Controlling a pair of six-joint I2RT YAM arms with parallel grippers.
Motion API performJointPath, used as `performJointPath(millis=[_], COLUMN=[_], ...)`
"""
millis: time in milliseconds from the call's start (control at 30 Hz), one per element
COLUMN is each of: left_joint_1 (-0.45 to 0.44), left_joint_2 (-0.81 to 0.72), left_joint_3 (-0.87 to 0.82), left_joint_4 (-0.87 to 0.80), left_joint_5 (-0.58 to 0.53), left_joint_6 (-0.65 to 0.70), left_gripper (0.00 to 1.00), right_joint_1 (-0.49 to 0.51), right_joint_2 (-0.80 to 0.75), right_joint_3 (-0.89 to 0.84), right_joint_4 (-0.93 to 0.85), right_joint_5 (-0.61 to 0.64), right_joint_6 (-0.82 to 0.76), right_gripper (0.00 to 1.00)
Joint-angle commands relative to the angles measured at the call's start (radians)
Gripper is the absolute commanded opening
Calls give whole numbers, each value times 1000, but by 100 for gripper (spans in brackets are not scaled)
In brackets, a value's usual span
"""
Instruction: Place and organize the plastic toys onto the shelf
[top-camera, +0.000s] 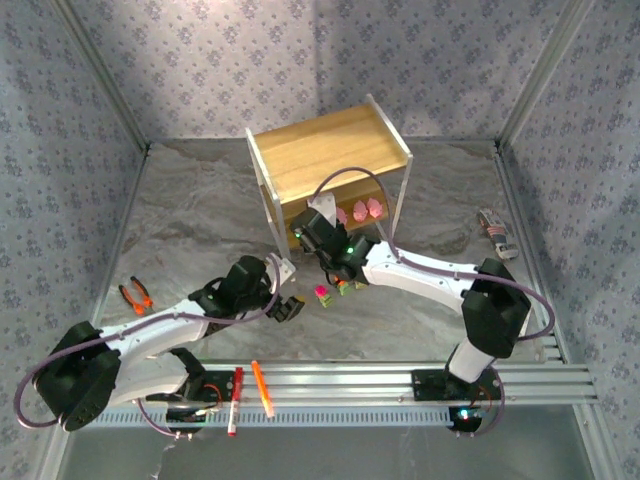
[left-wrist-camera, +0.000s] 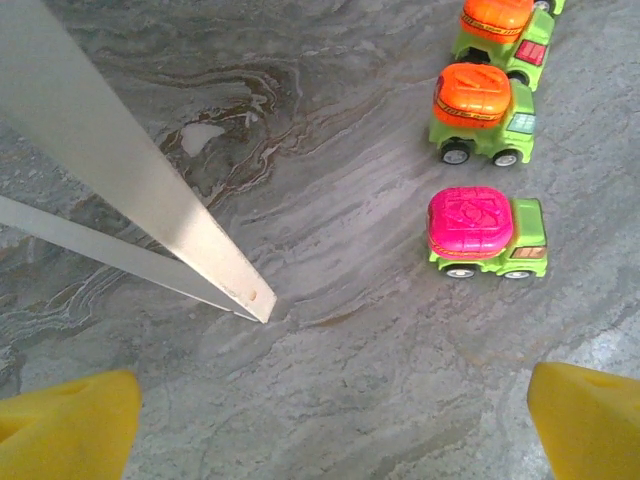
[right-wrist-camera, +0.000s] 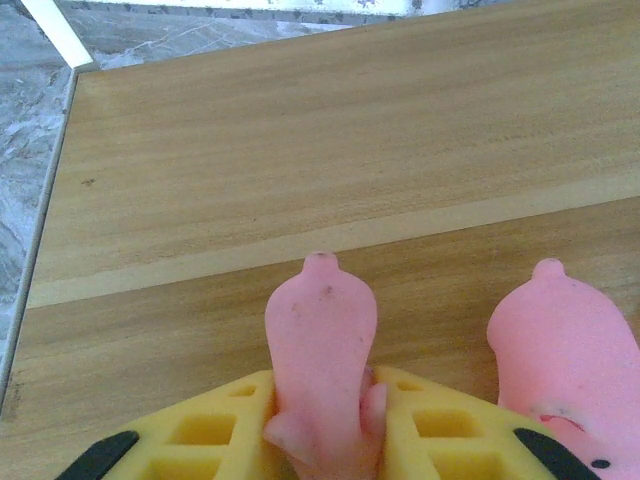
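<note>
Right pincer (right-wrist-camera: 322, 388) around smooth pink figure (right-wrist-camera: 320, 315)

The left arm (top-camera: 160, 325) lies low, stretched from its base at the near left corner out toward the middle. Its dark left wrist (top-camera: 243, 285) is bent so the left jaws point downward. Those jaws stand wide apart, one yellow pad (left-wrist-camera: 65, 430) at each bottom corner of the wrist camera's view. The right arm (top-camera: 420, 275) rises from its base at the near right, folds at a dark elbow (top-camera: 495, 310), and reaches away and to the left with its white forearm. The right wrist (top-camera: 335, 248) shows a small green light. The right jaws are part open, their yellow pads pinching a pink toy (right-wrist-camera: 320, 340) from both sides.
</note>
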Motion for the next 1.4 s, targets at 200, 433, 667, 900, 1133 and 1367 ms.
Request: performJointPath(millis=[200, 433, 667, 900, 1133, 1367], left_joint_1=[-11, -12, -11, -12, -12, -13], left_joint_2=[-18, -12, -14, -12, -9, -1], left_joint_3=[-13, -11, -10, -10, -7, 4], left_joint_4=[34, 31, 25, 27, 17, 6], left_joint_5=[105, 113, 118, 120, 136, 149], left_joint_6=[70, 77, 85, 89, 100, 107], left_gripper=[99, 99, 99, 99, 99, 99], right_joint_1=[3, 7, 10, 24, 44, 63], right_joint_2=[5, -5, -9, -16, -49, -92], right_joint_3=[39, 23, 24, 42, 37, 17], right_joint_4=[-34, -46, -55, -78, -100, -145], right_joint_5=[16, 28, 29, 52, 75, 95], right_joint_6=[-1, 10, 13, 2, 3, 20], right_gripper=[28, 30, 38, 47, 50, 51])
